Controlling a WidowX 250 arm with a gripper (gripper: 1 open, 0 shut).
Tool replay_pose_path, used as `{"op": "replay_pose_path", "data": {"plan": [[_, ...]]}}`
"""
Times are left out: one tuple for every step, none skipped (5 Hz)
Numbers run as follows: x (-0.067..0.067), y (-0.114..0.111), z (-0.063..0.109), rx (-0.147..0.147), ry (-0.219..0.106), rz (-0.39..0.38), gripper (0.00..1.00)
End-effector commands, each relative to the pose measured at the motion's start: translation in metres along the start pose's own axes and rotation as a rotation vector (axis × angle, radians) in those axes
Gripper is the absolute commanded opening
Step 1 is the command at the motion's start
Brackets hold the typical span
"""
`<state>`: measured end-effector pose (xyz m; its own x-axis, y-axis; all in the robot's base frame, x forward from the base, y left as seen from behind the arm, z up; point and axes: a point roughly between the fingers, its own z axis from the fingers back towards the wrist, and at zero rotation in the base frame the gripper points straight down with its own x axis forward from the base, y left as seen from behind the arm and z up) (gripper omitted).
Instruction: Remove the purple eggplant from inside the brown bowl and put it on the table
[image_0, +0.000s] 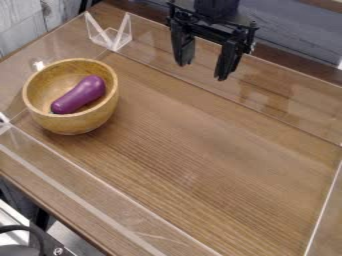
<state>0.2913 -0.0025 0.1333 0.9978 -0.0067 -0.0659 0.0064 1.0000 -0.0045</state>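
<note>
Purple eggplant (80, 94): lying inside brown bowl (71, 120), on bench (201, 150). My pincer (206, 66): wide open, holding nothing, above bench, beyond bowl.

The arm (211, 14) is black, up near 1 o'clock. Its jaws are black too, with two chunky fingers (187, 48), one toward 8 o'clock and one toward 4 o'clock on them. The fingers look wide and blocky. Between them and the arm is a dark, bumpy bar (214, 30) with small pale spots. The spots are too blurry to tell what they are.
</note>
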Motion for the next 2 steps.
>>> {"op": "replay_pose_path", "data": {"plan": [[-0.007,0.007,-0.009,0.0,0.041,0.017,1.0],[-0.017,0.034,-0.01,0.005,0.042,0.038,1.0]]}}
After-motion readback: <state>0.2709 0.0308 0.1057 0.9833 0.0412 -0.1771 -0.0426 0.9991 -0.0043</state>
